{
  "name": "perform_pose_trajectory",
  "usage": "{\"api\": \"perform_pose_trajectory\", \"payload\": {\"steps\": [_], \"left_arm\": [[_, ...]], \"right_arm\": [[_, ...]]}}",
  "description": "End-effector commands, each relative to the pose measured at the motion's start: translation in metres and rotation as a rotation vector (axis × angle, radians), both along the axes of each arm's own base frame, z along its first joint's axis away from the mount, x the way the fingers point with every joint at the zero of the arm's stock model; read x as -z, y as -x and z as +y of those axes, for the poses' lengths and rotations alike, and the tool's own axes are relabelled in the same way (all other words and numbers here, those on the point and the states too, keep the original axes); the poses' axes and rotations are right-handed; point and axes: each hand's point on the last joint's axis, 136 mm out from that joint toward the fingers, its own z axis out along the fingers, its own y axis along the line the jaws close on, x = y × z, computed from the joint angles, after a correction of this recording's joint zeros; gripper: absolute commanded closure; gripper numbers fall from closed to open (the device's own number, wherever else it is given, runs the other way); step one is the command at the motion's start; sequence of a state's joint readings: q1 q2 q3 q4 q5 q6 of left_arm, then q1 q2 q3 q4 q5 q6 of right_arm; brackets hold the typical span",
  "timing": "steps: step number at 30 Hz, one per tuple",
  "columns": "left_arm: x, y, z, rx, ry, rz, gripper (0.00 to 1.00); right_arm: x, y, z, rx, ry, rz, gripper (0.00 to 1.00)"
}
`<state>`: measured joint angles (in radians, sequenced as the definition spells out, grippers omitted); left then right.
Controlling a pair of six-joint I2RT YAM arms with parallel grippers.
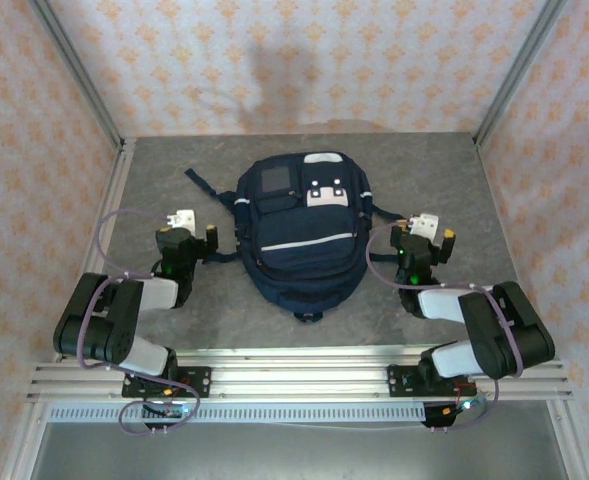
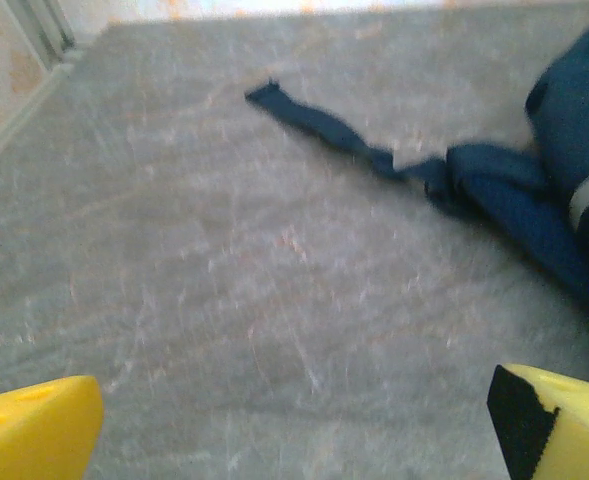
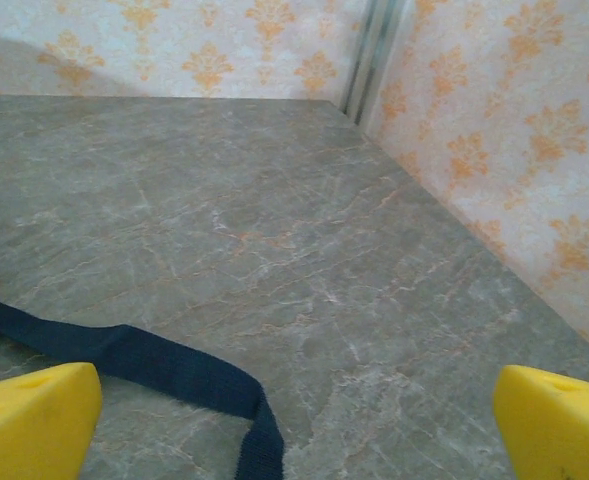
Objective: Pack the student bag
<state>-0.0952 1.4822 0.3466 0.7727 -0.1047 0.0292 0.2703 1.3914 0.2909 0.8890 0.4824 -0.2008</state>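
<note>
The student bag, a large navy-blue backpack with white front patches and a thin light stripe, lies flat in the middle of the grey table. My left gripper sits just left of the bag, open and holding nothing. In the left wrist view its yellow fingertips stand wide apart over bare table, with a bag strap and the bag's side ahead to the right. My right gripper rests just right of the bag, open and holding nothing. A dark strap lies between its yellow fingertips.
The grey marbled table is enclosed by patterned walls at the back and both sides, with metal posts in the corners. An aluminium rail runs along the near edge where the arm bases are bolted.
</note>
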Motion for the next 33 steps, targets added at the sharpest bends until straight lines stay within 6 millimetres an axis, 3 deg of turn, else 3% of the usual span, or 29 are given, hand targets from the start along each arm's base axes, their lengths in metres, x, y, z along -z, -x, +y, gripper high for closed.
{"api": "perform_pose_trajectory", "payload": {"steps": [1,5,9,13,17,21,25,29,33], "left_arm": [[-0.020,-0.013,0.001,0.001,-0.038,-0.066,0.00],[-0.019,-0.017,0.004,-0.002,-0.015,-0.053,0.00],[-0.019,-0.017,0.005,-0.010,-0.013,-0.048,0.00],[-0.019,-0.017,0.006,-0.012,-0.012,-0.047,0.00],[-0.019,-0.018,0.008,-0.024,-0.007,-0.042,0.00],[-0.018,-0.019,0.014,-0.041,0.017,-0.036,0.00],[-0.018,-0.020,0.015,-0.045,0.020,-0.036,0.00],[-0.018,-0.019,0.015,-0.042,0.015,-0.035,0.00],[-0.019,-0.016,0.001,0.011,-0.020,-0.055,0.00]], "right_arm": [[-0.001,-0.010,0.001,-0.046,-0.069,-0.073,0.00],[0.005,-0.021,-0.003,-0.077,-0.131,-0.047,0.00],[0.026,-0.041,-0.005,-0.150,-0.215,0.013,0.00],[0.031,-0.045,-0.010,-0.184,-0.306,0.047,0.00],[0.031,-0.043,-0.013,-0.172,-0.310,0.049,0.00],[0.024,-0.023,-0.043,0.025,-0.283,-0.047,0.01],[0.023,-0.028,-0.041,0.025,-0.269,-0.033,0.01],[0.027,-0.038,-0.021,-0.074,-0.241,0.025,0.01],[0.027,-0.037,-0.021,-0.074,-0.241,0.025,0.01]]}}
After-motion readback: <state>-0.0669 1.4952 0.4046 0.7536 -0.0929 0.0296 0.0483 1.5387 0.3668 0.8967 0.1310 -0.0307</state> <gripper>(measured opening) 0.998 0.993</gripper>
